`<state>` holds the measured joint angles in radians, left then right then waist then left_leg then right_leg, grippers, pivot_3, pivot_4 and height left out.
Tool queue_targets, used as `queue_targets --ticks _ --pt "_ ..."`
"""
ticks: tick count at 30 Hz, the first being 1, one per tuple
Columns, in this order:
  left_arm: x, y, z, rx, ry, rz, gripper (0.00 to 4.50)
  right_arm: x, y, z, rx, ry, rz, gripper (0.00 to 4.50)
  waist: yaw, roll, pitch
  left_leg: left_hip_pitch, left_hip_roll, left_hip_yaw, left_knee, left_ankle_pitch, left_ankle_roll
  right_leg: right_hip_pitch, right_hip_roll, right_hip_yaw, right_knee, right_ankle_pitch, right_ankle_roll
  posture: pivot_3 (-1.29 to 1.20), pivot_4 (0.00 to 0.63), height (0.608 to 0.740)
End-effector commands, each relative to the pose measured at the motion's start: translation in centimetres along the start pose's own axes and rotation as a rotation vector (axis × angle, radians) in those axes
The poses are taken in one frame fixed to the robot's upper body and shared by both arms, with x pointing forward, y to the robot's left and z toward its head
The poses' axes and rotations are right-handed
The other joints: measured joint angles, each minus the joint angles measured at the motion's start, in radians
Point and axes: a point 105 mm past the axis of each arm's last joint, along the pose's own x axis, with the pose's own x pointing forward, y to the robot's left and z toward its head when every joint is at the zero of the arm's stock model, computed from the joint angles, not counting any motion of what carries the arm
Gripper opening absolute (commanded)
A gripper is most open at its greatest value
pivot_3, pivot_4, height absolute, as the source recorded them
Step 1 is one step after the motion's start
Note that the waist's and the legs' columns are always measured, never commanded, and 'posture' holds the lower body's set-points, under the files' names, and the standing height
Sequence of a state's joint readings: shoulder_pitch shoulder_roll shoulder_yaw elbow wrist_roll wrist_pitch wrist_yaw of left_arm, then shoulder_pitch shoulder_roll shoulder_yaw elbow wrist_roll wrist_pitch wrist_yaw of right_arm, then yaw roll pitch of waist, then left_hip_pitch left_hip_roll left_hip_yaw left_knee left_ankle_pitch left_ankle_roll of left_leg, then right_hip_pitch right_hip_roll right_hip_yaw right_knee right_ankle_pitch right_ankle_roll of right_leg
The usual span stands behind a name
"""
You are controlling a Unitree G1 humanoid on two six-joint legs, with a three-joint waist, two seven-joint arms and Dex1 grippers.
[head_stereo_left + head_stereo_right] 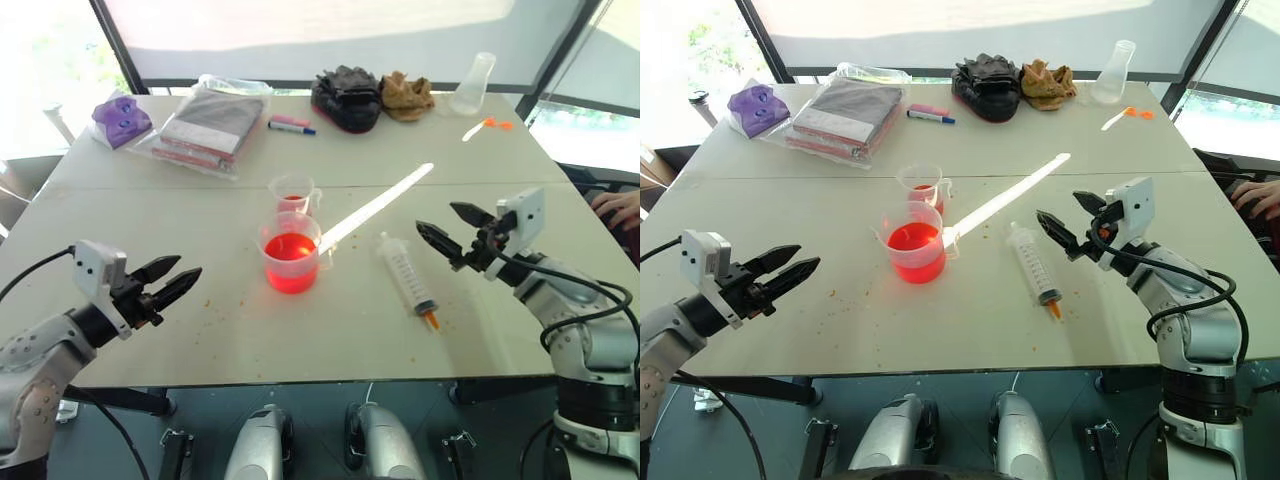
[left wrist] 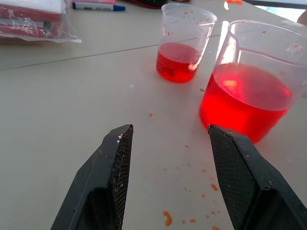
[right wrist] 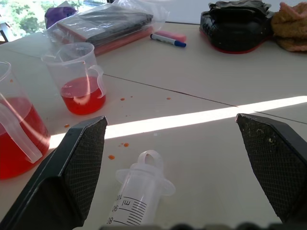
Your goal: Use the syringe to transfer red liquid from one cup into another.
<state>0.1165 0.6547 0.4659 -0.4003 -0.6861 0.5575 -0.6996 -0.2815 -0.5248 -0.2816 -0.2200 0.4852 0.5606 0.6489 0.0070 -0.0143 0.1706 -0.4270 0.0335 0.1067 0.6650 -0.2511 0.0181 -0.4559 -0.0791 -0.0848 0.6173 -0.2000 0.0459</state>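
Right gripper (image 1: 446, 224) hangs above the table (image 1: 120, 230) with its two black fingers spread wide and nothing between them, pointing toward the middle of the scene. Just to its left and a little nearer lies the syringe (image 1: 407, 272), flat on the tabletop, its orange tip toward the near edge and its plunger end toward the far side; the gripper is apart from it. In the right wrist view the plunger end of the syringe (image 3: 139, 191) shows between the open fingers.

Left gripper (image 1: 175, 278) hovers over the near left part of the table, fingers parted but less widely, empty, aimed toward the cups.

Between the two grippers, near the table's centre, stands the wide cup (image 1: 292, 252), upright and about half full of red liquid. Just beyond it on the far side stands the small cup (image 1: 293, 192), upright, with a shallow layer of red liquid. The two stand close together; whether they touch I cannot tell. Small orange-red spatters dot the table around them.

Along the far edge lie a purple object (image 1: 121, 117), a bagged stack (image 1: 210, 122), a marker pen (image 1: 291, 124), dark gloves (image 1: 346, 97), a tan cloth (image 1: 406, 94) and a clear flask (image 1: 474, 84).
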Motion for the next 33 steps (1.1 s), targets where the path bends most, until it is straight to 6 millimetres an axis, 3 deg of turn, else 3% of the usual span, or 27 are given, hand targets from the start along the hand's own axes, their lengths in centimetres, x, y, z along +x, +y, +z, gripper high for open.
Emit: queue_targets --ticks 1,21,33 --pt "-0.49 0.22 0.67 0.033 -0.031 0.028 2.58 0.21 0.17 1.15 -0.034 -0.033 0.026 4.47 0.001 0.000 0.000 0.000 0.000 0.000 0.000 0.000 0.000 0.000 0.000 0.000 0.000 0.000 0.000 0.00 0.150 0.740" --pt "-0.70 0.21 1.29 0.053 -0.053 0.043 2.58 0.90 0.27 0.63 -0.031 -0.026 0.036 4.47 0.003 0.000 0.000 0.000 0.000 0.000 0.000 0.000 0.000 0.000 0.000 0.000 0.000 0.000 0.000 0.00 0.150 0.740" --pt "-0.14 0.13 1.22 0.053 -0.039 0.017 2.58 0.30 0.26 0.42 -0.028 -0.020 0.016 4.47 0.003 0.000 0.000 0.000 0.000 0.000 0.000 0.000 0.000 0.000 0.000 0.000 0.000 0.000 0.000 0.00 0.150 0.740"
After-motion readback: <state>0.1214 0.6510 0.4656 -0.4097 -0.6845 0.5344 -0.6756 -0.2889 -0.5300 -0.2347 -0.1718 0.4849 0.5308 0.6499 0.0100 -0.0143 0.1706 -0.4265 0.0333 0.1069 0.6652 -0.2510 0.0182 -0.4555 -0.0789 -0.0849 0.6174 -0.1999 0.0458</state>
